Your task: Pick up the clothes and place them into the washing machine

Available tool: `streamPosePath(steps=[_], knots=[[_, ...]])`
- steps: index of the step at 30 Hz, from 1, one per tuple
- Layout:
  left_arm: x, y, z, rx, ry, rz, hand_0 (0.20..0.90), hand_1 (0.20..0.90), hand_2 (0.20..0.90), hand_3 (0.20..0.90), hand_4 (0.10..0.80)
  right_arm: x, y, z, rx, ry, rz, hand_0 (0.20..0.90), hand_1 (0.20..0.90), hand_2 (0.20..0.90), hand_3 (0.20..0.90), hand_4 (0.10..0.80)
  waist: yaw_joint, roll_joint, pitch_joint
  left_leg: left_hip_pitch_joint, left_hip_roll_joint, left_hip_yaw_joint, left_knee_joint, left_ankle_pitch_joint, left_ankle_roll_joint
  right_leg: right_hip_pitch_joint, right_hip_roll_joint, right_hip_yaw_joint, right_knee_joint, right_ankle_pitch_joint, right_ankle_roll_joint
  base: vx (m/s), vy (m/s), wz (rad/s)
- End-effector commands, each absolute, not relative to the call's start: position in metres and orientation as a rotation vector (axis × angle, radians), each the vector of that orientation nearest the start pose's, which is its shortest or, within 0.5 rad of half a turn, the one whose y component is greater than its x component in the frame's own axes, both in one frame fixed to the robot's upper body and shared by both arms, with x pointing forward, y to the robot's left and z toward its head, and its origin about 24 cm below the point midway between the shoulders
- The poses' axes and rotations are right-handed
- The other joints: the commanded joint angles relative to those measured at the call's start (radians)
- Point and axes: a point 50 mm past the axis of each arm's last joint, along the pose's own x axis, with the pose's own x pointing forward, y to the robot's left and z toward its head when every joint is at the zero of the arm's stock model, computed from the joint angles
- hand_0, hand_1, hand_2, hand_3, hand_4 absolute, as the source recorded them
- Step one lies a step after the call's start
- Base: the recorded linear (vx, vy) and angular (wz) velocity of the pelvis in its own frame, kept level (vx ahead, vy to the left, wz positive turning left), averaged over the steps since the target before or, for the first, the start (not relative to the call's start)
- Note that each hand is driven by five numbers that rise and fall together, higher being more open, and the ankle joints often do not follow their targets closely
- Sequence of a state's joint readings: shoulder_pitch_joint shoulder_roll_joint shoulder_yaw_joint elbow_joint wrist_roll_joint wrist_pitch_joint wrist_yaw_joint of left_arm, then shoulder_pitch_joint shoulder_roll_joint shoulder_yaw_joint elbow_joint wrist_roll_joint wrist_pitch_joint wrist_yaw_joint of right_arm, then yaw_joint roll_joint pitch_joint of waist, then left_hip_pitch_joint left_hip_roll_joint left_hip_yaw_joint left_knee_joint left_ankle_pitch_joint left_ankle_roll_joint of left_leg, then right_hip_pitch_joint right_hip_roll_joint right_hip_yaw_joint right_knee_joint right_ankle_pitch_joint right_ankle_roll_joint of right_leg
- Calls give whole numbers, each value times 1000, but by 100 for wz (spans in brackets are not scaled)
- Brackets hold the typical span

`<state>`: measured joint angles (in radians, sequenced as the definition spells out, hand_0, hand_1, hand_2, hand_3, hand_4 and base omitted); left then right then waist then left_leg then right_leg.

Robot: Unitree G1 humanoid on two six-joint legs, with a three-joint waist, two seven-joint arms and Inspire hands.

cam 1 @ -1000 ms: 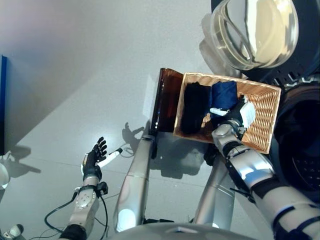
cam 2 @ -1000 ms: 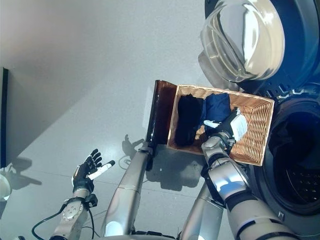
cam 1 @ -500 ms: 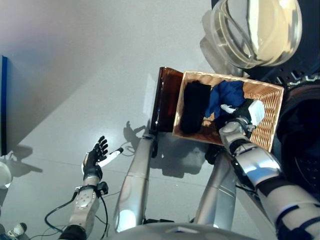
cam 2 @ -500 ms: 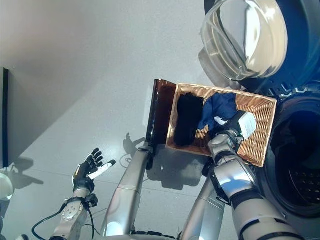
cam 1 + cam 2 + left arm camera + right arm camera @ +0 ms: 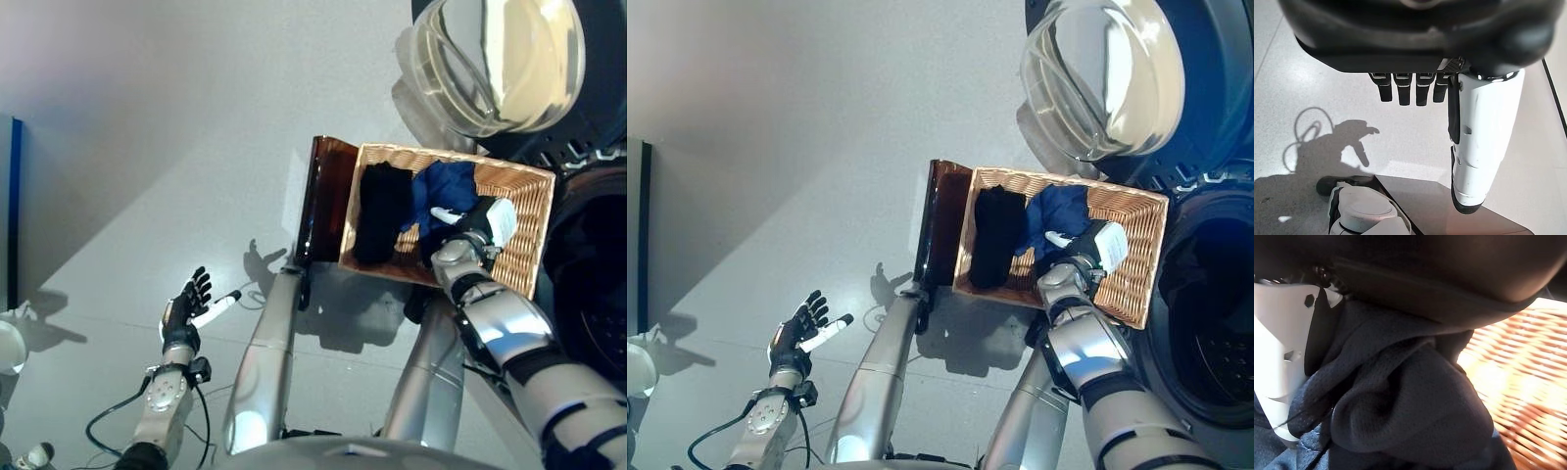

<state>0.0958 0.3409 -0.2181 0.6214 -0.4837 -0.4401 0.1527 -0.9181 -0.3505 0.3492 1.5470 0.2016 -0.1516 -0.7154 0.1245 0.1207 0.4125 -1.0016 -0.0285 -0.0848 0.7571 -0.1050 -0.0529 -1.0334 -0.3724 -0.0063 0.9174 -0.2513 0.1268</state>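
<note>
Left eye view: the washing machine fills the right edge of the frame, its round glass door swung open at the upper right and the dark drum mouth showing at the middle right. Just left of it, in the upper middle, the wicker basket holds the clothes, and a dark brown panel stands against the basket's left side.

In the basket, the blue garment now bunches up toward the right hand, whereas a second ago it lay flatter in the basket's middle with the hand resting lower on it. The right wrist view shows dark blue cloth gathered into folds close against the palm and white-covered thumb, with wicker behind it, so the right hand appears to be clenched around the blue garment. I judge the grasp made and the lift just begun; carrying it right to the drum is what remains. Since half a second ago, hand and cloth have barely shifted.

The black garment lies untouched along the basket's left part, unchanged across the frames.

The left hand hangs in the lower left over bare floor, fingers spread and holding nothing, idle as before.
</note>
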Motion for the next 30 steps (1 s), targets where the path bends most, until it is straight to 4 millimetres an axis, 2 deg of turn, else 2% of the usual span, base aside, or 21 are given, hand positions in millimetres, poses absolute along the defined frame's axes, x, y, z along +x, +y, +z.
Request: streamPosePath(steps=[1, 2, 7, 11, 13, 17, 23, 26, 27, 28, 30], knots=[[168, 265, -62, 36, 297, 333, 900, 900, 900, 900, 800, 338, -275, 33, -561, 280, -764, 200, 200, 200, 200, 300, -2, 7, -44, 64, 41, 61, -16, -68, 2, 63, 9, 53, -160, 208, 25, -64, 5, -2], [168, 266, -63, 35, 299, 346, 900, 900, 900, 900, 800, 337, -273, 32, -541, 259, -755, 200, 200, 200, 200, 300, -12, 0, -43, 69, 41, 66, -53, -19, 4, 70, 12, 47, -197, 255, 19, -62, 3, -2], [168, 269, -74, 24, 345, 414, 900, 900, 900, 900, 800, 326, -261, 16, -458, 202, -657, 200, 200, 200, 200, 300, -44, -36, -49, 161, 47, 65, -148, 9, -7, 170, 15, 19, -296, 281, 27, 33, -32, -8], [163, 270, -82, 23, 384, 439, 900, 900, 900, 900, 800, 316, -262, 8, -395, 184, -625, 200, 200, 200, 200, 300, -62, -52, -46, 244, 46, 67, -234, 35, -10, 256, 15, -5, -385, 311, 35, 56, -33, -5], [162, 269, -84, 19, 395, 439, 900, 900, 900, 900, 800, 313, -265, 6, -357, 186, -630, 200, 200, 200, 200, 300, -67, -56, -46, 273, 44, 69, -261, 44, -12, 286, 15, -12, -415, 322, 38, 61, -26, -7], [153, 272, -92, 0, 439, 462, 900, 900, 900, 900, 800, 294, -277, -12, -236, 254, -683, 200, 200, 200, 200, 300, -79, -64, -62, 376, 45, 72, -361, 70, -17, 396, 13, -31, -528, 357, 48, 95, -19, -14], [150, 270, -94, -23, 452, 453, 900, 900, 900, 900, 800, 277, -284, -26, -114, 294, -713, 200, 200, 200, 200, 300, -97, -78, -82, 472, 51, 81, -457, 101, -29, 494, 14, -47, -635, 392, 56, 79, -18, -9], [146, 269, -98, -42, 473, 465, 900, 900, 900, 900, 800, 262, -288, -37, 15, 303, -735, 200, 200, 200, 200, 300, -110, -89, -103, 544, 57, 88, -541, 134, -36, 553, 19, -55, -709, 419, 62, 94, -19, -11], [144, 268, -100, -59, 480, 470, 900, 900, 900, 900, 800, 255, -290, -41, 110, 292, -755, 200, 200, 200, 200, 300, -116, -91, -109, 568, 62, 92, -566, 137, -38, 570, 23, -57, -724, 418, 64, 57, -18, -10], [144, 268, -100, -59, 480, 470, 900, 900, 900, 900, 800, 255, -290, -41, 111, 292, -755, 200, 200, 200, 200, 300, -117, -92, -110, 566, 61, 92, -570, 143, -37, 569, 22, -58, -729, 423, 64, 60, -18, -15], [144, 266, -102, -80, 481, 476, 900, 900, 900, 900, 800, 247, -293, -44, 239, 258, -776, 200, 200, 200, 200, 300, -125, -96, -115, 585, 68, 95, -579, 143, -41, 580, 25, -58, -732, 418, 66, 46, -13, -13]])
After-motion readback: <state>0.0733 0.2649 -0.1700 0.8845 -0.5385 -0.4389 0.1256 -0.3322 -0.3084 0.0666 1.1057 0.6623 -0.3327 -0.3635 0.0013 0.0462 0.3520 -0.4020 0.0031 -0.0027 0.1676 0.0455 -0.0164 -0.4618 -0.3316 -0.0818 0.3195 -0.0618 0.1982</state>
